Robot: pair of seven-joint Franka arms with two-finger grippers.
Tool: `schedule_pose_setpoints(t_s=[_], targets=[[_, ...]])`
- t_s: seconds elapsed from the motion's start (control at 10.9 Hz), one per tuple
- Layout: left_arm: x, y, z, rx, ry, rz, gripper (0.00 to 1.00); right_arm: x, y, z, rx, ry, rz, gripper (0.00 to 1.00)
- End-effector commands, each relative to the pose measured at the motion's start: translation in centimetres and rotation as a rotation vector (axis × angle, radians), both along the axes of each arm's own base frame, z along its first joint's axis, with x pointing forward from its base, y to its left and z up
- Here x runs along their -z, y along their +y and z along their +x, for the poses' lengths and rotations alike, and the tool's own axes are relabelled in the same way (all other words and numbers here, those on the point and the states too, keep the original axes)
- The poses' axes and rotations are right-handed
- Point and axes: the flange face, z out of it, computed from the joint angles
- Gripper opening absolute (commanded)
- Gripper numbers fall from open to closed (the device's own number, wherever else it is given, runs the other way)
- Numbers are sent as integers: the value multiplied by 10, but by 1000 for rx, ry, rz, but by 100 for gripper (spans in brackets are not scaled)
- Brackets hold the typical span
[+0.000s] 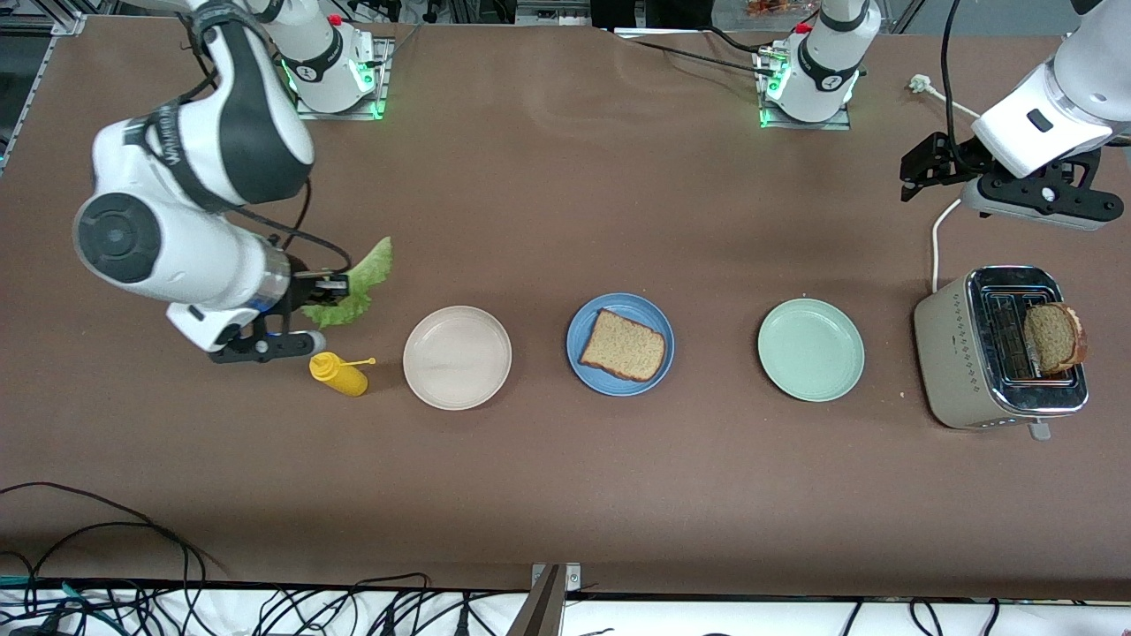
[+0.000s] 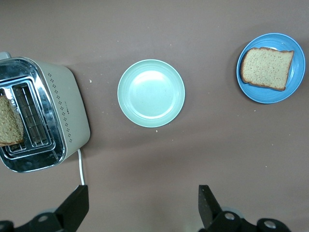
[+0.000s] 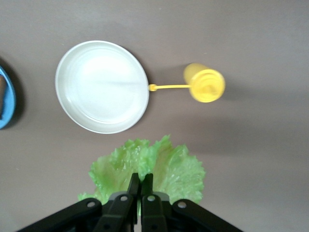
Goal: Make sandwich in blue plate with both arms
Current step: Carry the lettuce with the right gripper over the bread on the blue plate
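One bread slice (image 1: 622, 345) plated, lettuce leaf (image 1: 352, 288) next.
My right gripper (image 3: 140, 186) pinches it; lay flat on the blue plate (image 1: 658, 318). Left gripper (image 2: 143, 205) wide, waiting.

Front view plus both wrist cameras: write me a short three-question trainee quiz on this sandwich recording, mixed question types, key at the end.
1. True or false: the blue plate already holds one bread slice.
2. What does the right gripper hold?
A. the yellow squeeze bottle
B. the lettuce leaf
C. nothing
3. Fill in: the second bread slice stands in the ____, while the left gripper, open and empty, hangs over bare table by it.

Key: 1 true; 2 B; 3 toaster.
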Motion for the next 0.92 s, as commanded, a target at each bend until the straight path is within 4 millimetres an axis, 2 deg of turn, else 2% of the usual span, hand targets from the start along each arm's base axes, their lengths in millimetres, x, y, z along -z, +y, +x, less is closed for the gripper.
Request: schedule_pose_setpoints(t_s=[0.0, 0.28, 0.37, 0.64, 0.83], targets=[[-2, 0, -1, -1, -12, 22, 100, 13, 65, 4, 95, 3, -27, 0], [-2, 0, -1, -1, -12, 22, 100, 41, 154, 6, 260, 10, -14, 0], [-2, 0, -1, -1, -12, 22, 100, 48, 176, 4, 297, 2, -22, 0], [-2, 0, -1, -1, -12, 22, 100, 68, 218, -2, 422, -13, -38, 0], [-2, 0, -1, -1, -12, 22, 100, 74, 249, -11, 525, -13, -11, 0]])
